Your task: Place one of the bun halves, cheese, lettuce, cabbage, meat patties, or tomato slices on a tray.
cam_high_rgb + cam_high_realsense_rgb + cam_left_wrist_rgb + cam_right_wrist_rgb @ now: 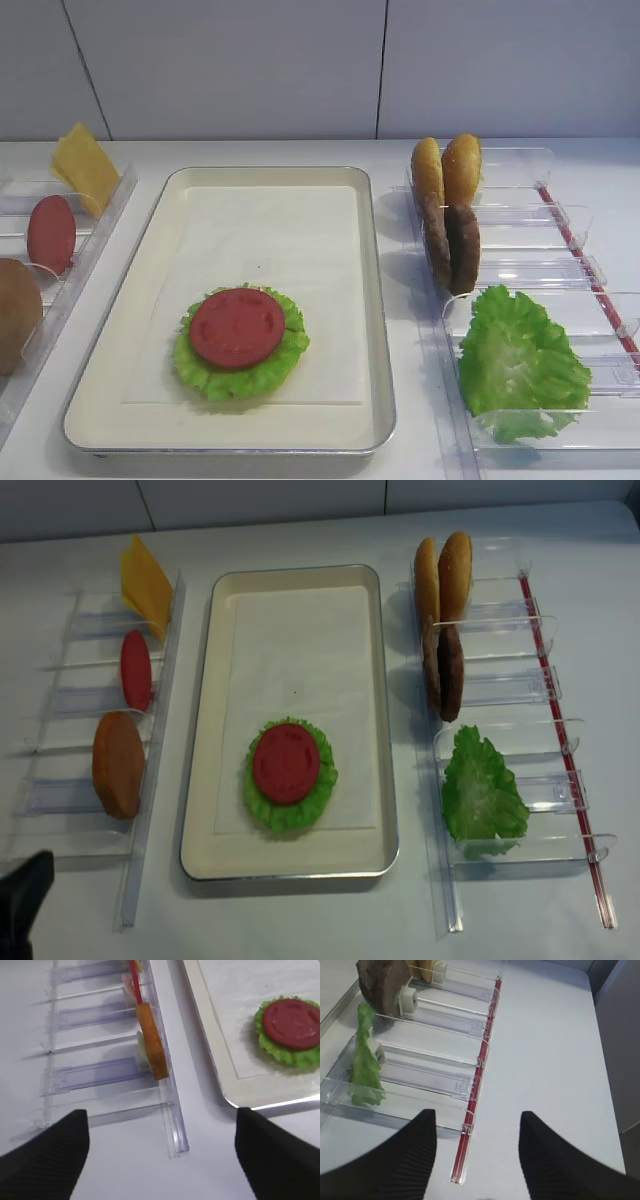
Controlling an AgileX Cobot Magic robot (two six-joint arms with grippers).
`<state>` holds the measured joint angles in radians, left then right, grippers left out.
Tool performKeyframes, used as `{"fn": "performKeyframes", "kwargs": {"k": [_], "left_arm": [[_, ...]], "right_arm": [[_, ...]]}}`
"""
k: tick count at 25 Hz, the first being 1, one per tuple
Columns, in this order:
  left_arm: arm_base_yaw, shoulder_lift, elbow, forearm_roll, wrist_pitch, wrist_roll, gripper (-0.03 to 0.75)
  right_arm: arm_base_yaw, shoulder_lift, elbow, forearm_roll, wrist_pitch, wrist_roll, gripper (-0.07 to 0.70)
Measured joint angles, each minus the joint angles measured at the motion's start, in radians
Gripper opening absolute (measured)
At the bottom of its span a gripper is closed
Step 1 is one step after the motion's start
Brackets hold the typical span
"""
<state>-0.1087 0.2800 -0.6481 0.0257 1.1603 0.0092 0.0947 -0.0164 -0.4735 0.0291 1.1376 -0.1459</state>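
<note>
On the tray (378, 300) (387, 730) a tomato slice (237, 327) (286, 762) (291, 1023) lies on a lettuce leaf (240, 378) (270, 810). The left rack holds cheese (145, 583), a second tomato slice (135, 670) and an orange-brown patty (118, 764) (154, 1042). Two bun halves (445, 575), two meat patties (442, 670) and lettuce (483, 795) (364, 1067) stand in the right rack. My left gripper (161, 1111) is open and empty over the left rack's near end. By the right rack's near end my right gripper (478, 1112) is open and empty. Cabbage is out of view.
Clear plastic racks (60, 705) (520, 690) flank the tray on both sides. A red strip (480, 1067) (560, 740) runs along the right rack's outer side. White tabletop (555, 1060) stretches beyond it. A black finger (25, 905) shows at the bottom left corner.
</note>
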Motion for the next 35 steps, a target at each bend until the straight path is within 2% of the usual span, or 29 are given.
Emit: {"fn": "performKeyframes", "kwargs": {"k": [7, 9, 20, 35], "left_arm": [[0.0, -0.227, 0.142, -0.012, 0.025, -0.002, 0.548], [0.0, -0.285, 0.154, -0.014, 0.026, -0.002, 0.539], [0.0, -0.298, 0.157, -0.01, 0.027, 0.025, 0.477], [0.0, -0.298, 0.157, -0.01, 0.027, 0.027, 0.469]], "right_arm": [[0.0, 0.0, 0.0, 0.0, 0.0, 0.0, 0.393], [0.0, 0.0, 0.0, 0.0, 0.0, 0.0, 0.393], [0.0, 0.0, 0.0, 0.0, 0.0, -0.001, 0.393], [0.0, 0.0, 0.0, 0.0, 0.0, -0.001, 0.393]]}}
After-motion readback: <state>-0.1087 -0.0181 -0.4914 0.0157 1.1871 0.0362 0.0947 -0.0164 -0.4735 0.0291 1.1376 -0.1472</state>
